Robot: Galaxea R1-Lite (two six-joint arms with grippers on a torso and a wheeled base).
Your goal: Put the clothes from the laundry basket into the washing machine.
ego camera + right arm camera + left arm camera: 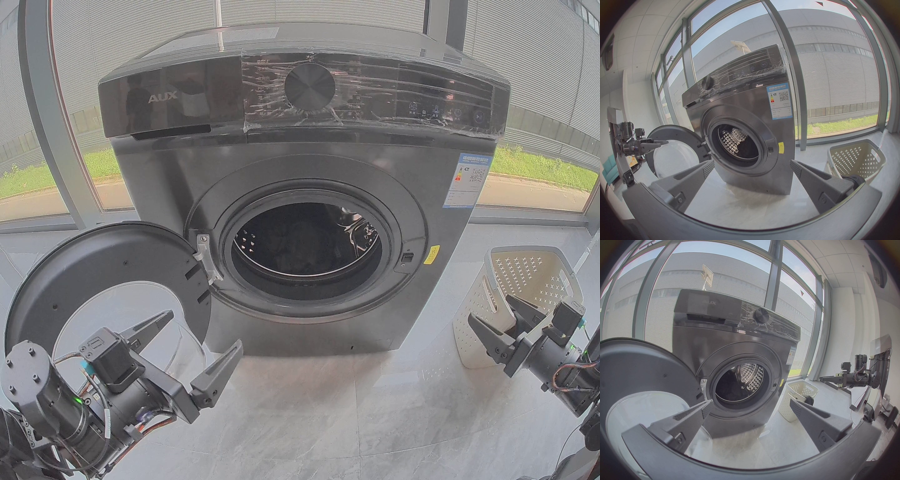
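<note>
Right jaws apart, laundry basket (531,275) just beside

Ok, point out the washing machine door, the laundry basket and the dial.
washing machine door (106,259), head view, dark outer ring.
laundry basket (531,278), head view, inner back wall.
dial (309,87), head view, centre of the knob.

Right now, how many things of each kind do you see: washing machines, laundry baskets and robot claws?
washing machine: 1
laundry basket: 1
claws: 2 (left claw, right claw, both open)
Total: 4
</note>
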